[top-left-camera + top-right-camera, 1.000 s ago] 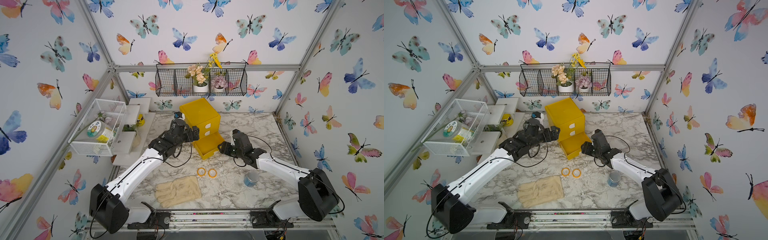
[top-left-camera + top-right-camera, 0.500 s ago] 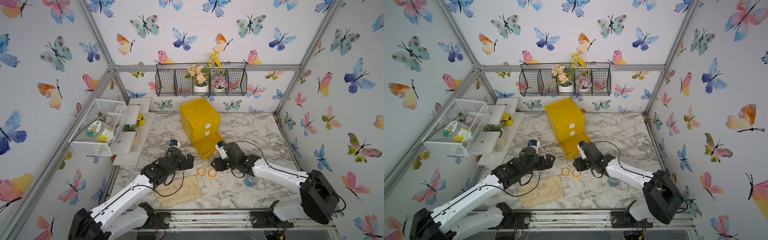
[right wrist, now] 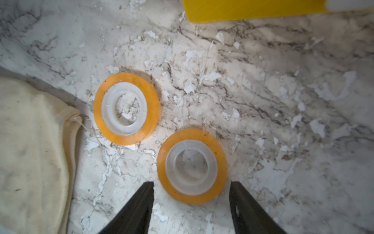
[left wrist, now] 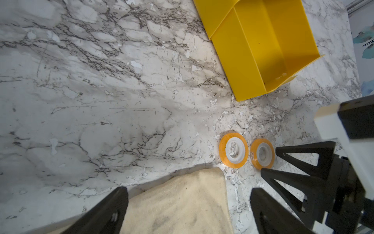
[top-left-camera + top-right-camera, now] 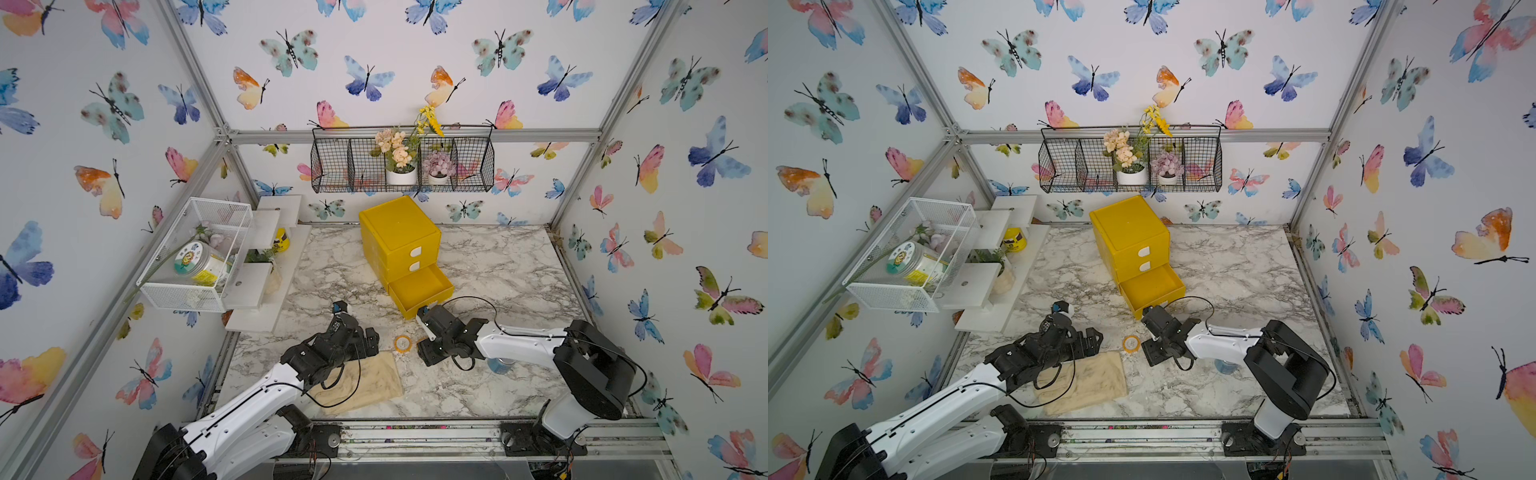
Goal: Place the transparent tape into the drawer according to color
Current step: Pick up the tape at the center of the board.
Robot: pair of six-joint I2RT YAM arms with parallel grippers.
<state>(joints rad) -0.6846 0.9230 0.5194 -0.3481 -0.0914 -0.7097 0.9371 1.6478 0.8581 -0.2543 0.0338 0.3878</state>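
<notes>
Two orange transparent tape rings lie flat on the marble table, side by side. The ring (image 3: 154, 109) by the glove is free in both top views (image 5: 402, 343) (image 5: 1131, 343). The other ring (image 3: 222, 166) lies between the fingertips of my right gripper (image 3: 191, 183), which is open, with a gap on each side. In the top views that gripper (image 5: 420, 343) covers it. My left gripper (image 4: 187, 191) hangs open over the glove's cuff, holding nothing. The yellow cabinet's bottom drawer (image 5: 417, 289) stands pulled out and looks empty.
A cream glove (image 5: 365, 382) lies flat at the front left, touching neither ring. A blue-grey tin (image 5: 500, 365) sits under my right forearm. White shelves and a mesh box line the left wall.
Both arms have come away from the cabinet toward the front. The left gripper now hangs over the glove. The right gripper has dropped to the rings and spread its jaws around one.
</notes>
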